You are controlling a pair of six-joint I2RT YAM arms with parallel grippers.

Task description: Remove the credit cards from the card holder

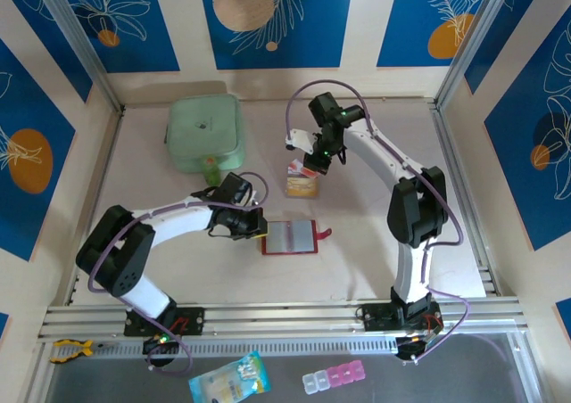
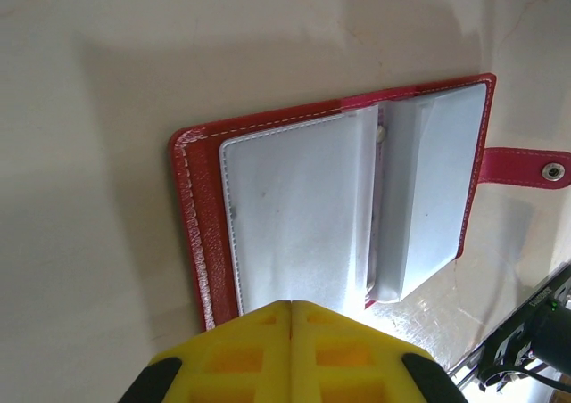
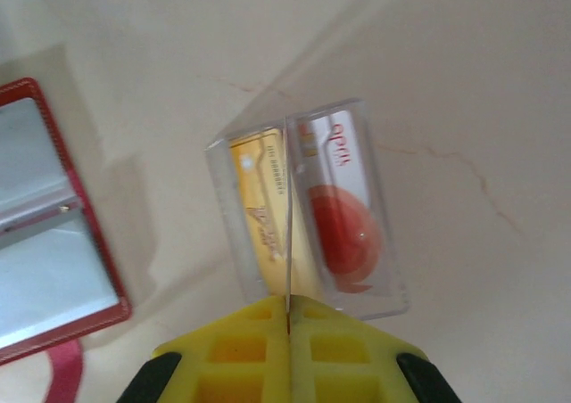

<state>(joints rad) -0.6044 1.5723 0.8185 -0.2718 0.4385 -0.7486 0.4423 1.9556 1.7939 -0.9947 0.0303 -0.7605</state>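
The card holder (image 2: 192,234) has a dark red, leather-like cover, finely grained with a soft sheen and pale stitching along its edge. Its sleeves (image 2: 299,216) are pale grey clear plastic, smooth and slightly cloudy. The snap tab (image 2: 517,167) carries a small shiny metal stud (image 2: 554,171). The credit cards (image 3: 263,202) look like glossy plastic with clear, light-catching borders. The left gripper (image 2: 292,309) and right gripper (image 3: 288,309) are matt yellow plastic moulded in a grid. The table (image 2: 107,109) is smooth, pale and faintly veined, glossy near its right edge
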